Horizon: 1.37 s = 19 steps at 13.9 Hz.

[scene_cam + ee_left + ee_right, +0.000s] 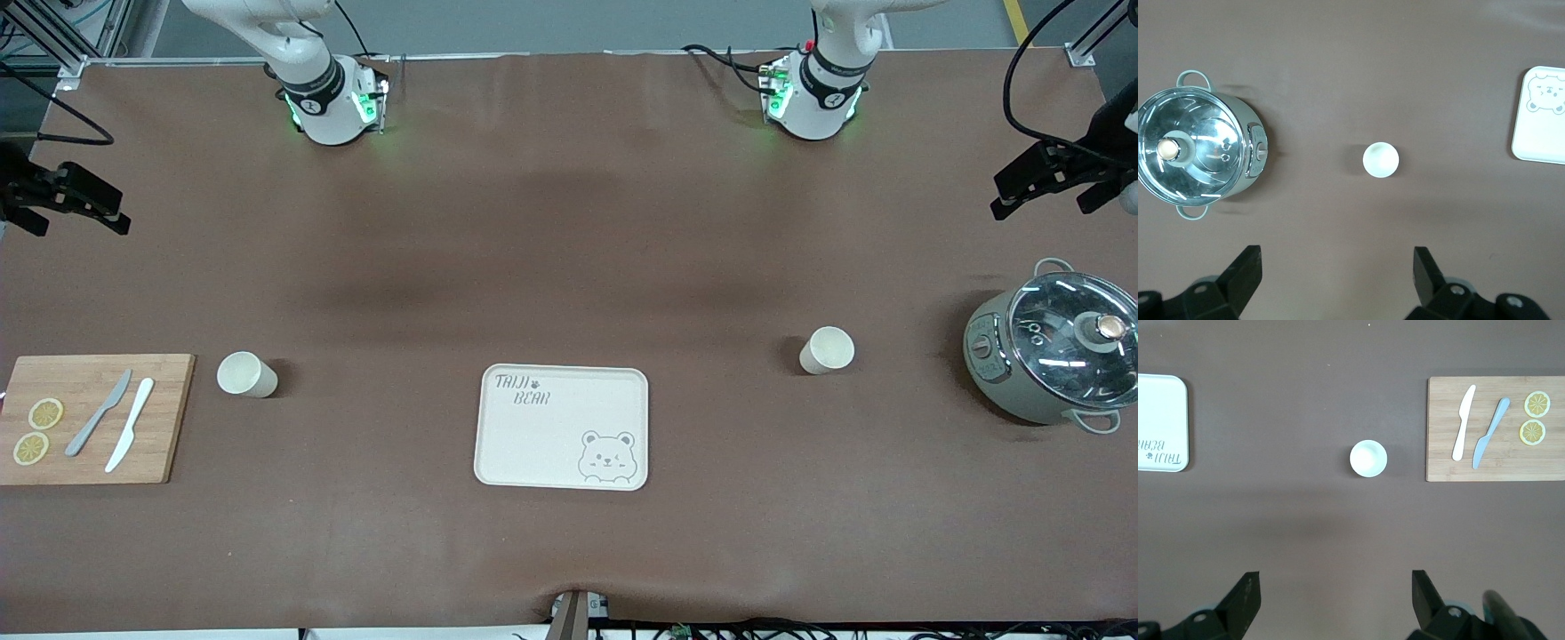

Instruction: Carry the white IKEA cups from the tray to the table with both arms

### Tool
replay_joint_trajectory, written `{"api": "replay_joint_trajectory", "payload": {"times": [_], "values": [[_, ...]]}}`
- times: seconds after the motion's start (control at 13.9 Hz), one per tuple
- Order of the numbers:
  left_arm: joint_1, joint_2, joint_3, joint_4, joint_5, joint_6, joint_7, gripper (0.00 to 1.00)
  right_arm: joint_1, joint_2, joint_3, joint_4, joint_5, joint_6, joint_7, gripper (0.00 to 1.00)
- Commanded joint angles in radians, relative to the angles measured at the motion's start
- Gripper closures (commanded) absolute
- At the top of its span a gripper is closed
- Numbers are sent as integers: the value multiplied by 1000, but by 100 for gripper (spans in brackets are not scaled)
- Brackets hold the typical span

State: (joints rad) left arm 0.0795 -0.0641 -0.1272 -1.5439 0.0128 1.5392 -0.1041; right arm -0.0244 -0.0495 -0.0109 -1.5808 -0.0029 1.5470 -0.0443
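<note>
Your two cups sit off the tray (562,427) now: one cup (246,374) well toward the right arm's end, just beside the board (96,418), the other cup (827,350) well toward the left arm's end, near the pot (1053,351). You'd judge the job done, one cup per arm's side. The tray lies bare mid-table. Your left gripper (1338,277) hangs high over its cup, jaws wide, holding nothing; your right gripper (1336,600) likewise over the other cup. The brown table (569,222) carries knives and lemon slices on the board, cables at its edges.
</note>
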Motion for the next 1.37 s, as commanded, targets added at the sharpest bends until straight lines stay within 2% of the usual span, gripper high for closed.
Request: {"api": "replay_joint_trajectory", "payload": {"times": [0.0, 0.93, 1.29], "values": [[2, 24, -3, 39, -11, -20, 12, 0, -9, -9, 9, 1, 0, 1, 12, 0], [0, 49, -2, 42, 0, -30, 4, 0, -11, -9, 9, 2, 0, -1, 15, 0], [8, 43, 1, 70, 3, -31, 7, 0, -11, -7, 9, 1, 0, -1, 17, 0]]}}
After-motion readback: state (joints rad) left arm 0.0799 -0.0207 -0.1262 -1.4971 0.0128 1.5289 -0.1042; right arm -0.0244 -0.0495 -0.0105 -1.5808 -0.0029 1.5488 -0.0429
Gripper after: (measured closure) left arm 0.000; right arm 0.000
